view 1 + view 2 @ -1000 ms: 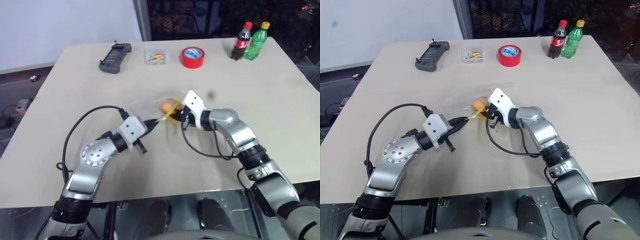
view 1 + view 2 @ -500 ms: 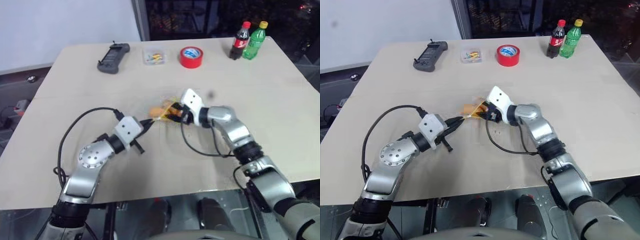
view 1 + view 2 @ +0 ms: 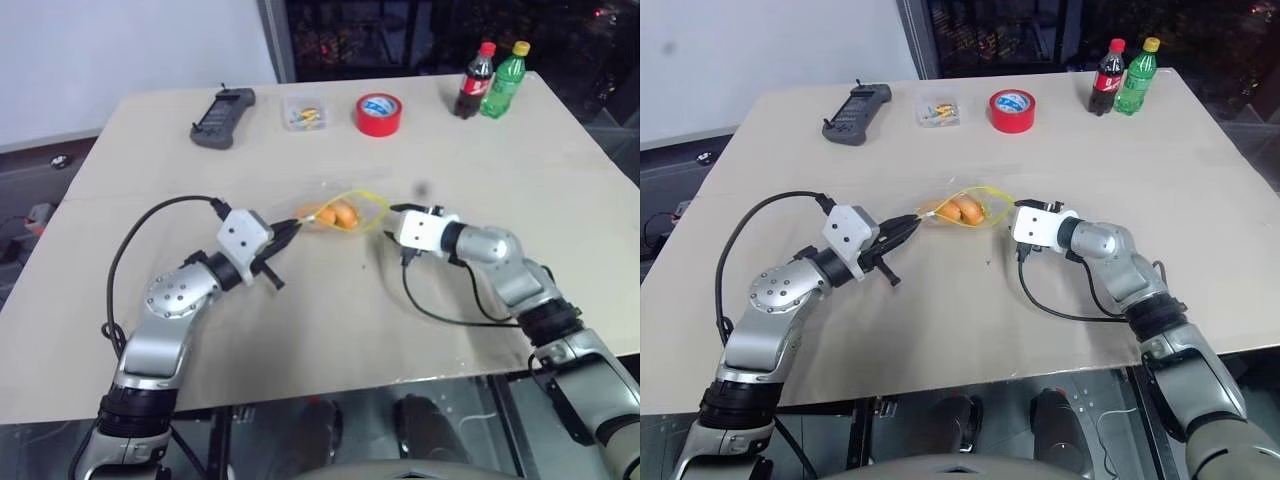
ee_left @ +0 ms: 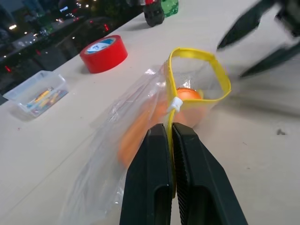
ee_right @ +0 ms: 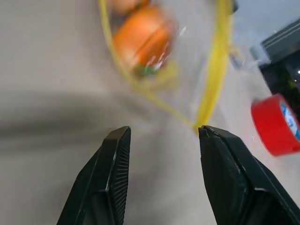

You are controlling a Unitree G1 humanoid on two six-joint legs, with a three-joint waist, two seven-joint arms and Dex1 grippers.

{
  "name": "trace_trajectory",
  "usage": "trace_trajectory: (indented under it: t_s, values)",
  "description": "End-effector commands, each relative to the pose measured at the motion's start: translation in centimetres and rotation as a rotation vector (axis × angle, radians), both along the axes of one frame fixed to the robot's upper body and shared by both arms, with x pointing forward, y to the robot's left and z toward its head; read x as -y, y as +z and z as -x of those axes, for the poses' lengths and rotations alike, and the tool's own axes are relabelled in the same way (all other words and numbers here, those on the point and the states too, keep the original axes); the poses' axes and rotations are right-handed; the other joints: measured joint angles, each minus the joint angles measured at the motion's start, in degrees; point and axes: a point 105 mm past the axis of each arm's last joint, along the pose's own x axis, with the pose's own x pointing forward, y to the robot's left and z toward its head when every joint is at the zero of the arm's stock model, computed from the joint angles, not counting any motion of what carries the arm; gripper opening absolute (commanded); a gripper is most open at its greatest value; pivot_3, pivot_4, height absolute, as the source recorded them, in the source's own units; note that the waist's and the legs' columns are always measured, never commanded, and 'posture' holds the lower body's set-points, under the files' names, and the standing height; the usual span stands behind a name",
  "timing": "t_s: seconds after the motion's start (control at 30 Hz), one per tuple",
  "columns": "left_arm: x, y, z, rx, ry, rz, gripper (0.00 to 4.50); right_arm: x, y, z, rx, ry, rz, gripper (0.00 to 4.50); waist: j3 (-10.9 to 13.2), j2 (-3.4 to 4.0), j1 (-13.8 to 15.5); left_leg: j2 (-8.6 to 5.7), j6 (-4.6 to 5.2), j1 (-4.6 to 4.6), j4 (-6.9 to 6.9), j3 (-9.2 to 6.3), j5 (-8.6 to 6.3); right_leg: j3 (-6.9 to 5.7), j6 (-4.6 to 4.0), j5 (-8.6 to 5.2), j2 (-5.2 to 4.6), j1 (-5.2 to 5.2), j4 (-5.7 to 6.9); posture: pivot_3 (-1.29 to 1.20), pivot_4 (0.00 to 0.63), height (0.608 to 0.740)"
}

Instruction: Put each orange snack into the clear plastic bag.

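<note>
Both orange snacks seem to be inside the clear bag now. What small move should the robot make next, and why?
Probably lower the left gripper and set the clear plastic bag flat on the table. Both orange snacks already sit inside it, its yellow-rimmed mouth gapes open, and the left fingers pinch that rim. The right gripper is open, empty and apart from the bag.

Beige counter [image 3: 300,330]. Far edge, left to right: black handheld controller [image 3: 222,103], small clear box [image 3: 304,112] with yellow bits, red tape roll [image 3: 379,113], cola bottle [image 3: 475,81] touching green bottle [image 3: 504,79], both upright. Small dark spot [image 3: 422,187] right of centre
</note>
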Motion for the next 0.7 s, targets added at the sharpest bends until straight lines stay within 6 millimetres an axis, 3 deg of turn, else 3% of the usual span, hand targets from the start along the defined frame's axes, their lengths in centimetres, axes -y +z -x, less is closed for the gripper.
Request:
trace_trajectory:
  t_s: [0.03,0.7]
  values:
    - [-0.2,1.4,0.2,0.049,-0.005,0.000,0.00,-1.0,1.7,-1.1,0.094,0.028,-0.015,2.33,0.0,0.00,0.1,-0.01,0.00,0.00,0.00,0.00,0.00,0.00,0.00,0.00,-0.01,0.00,-0.01,0.00,0.150,0.740]
    - [-0.3,0.8,1.5,0.045,-0.002,-0.030,0.00,-0.9,4.0,-3.4,0.092,-0.035,-0.153,2.33,0.0,0.00,0.0,0.01,0.00,0.00,-0.01,-0.03,0.00,-0.01,0.00,0.00,0.03,0.01,-0.03,0.00,0.150,0.740]
